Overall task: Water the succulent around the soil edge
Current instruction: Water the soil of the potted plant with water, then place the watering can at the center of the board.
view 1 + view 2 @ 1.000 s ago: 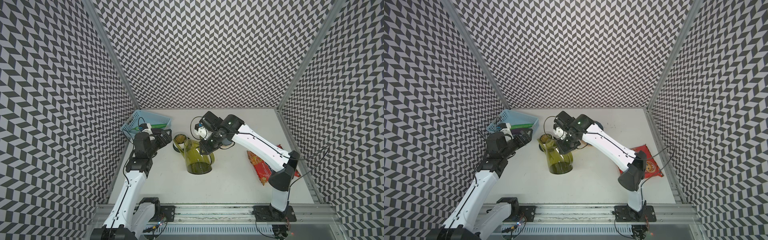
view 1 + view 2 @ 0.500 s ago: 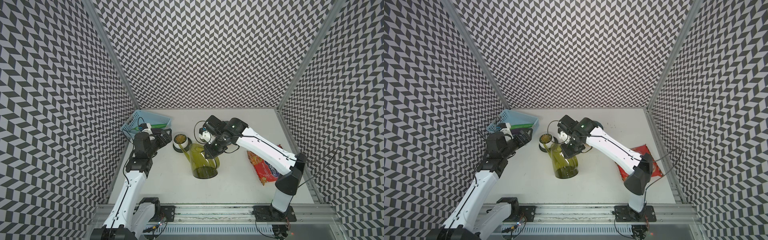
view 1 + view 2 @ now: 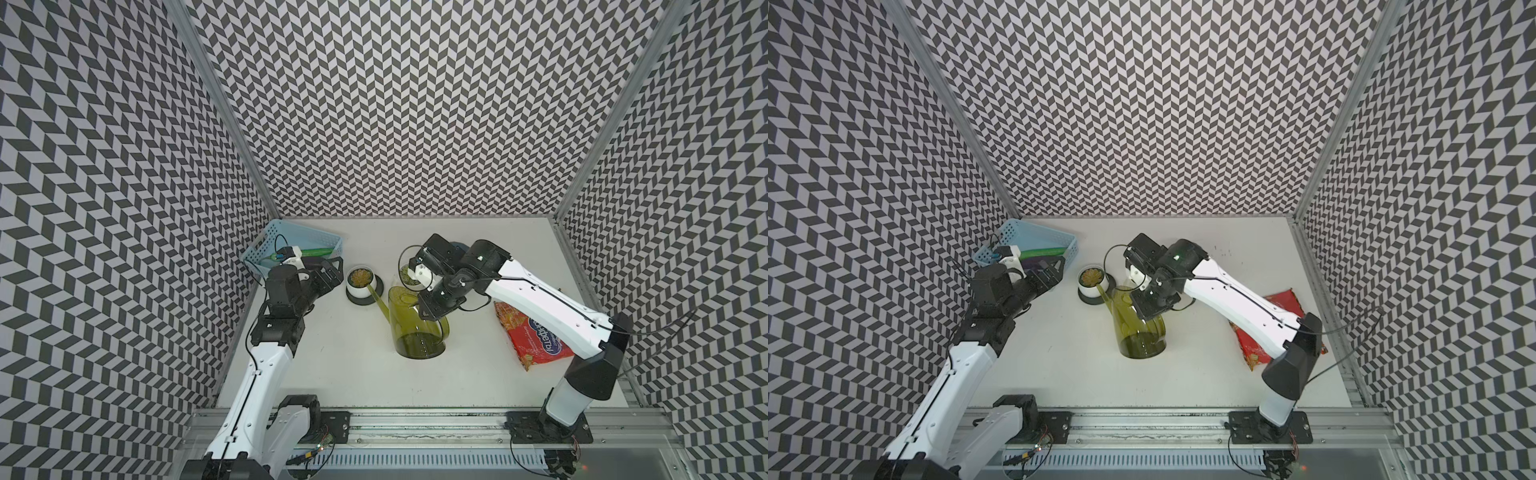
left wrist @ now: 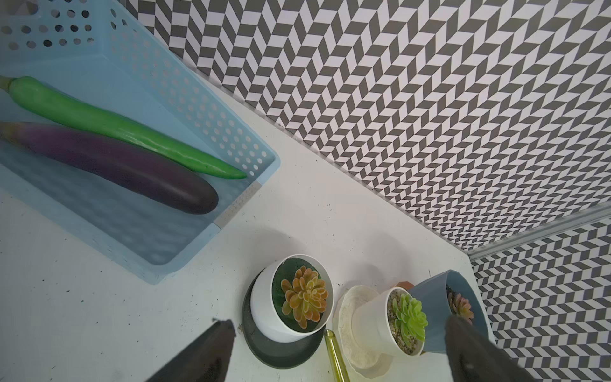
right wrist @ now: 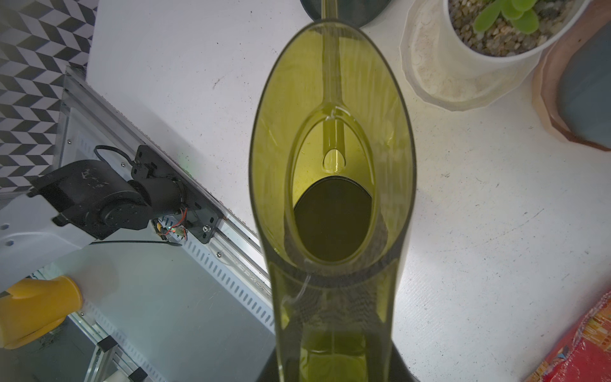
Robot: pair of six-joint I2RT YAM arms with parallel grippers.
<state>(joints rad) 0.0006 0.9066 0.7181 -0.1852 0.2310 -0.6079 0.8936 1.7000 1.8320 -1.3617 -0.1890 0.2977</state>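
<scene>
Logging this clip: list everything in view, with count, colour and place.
watering can: 1, clear olive-green, mid-table, spout pointing at orange succulent pot
orange succulent pot: 1, white, dark saucer, beside basket
green succulent pot: 1, white, white saucer
pink succulent pot: 1, blue-grey, terracotta saucer, beside green one
basket: 1, light blue, far left corner
green vegetable: 1, in basket
eggplant: 1, purple, in basket
snack bag: 1, red, under right arm
left gripper: black, open
right gripper: black, shut on can's handle

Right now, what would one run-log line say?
right claw: shut on watering can | spout: at rim of orange succulent pot | left claw: open
</scene>
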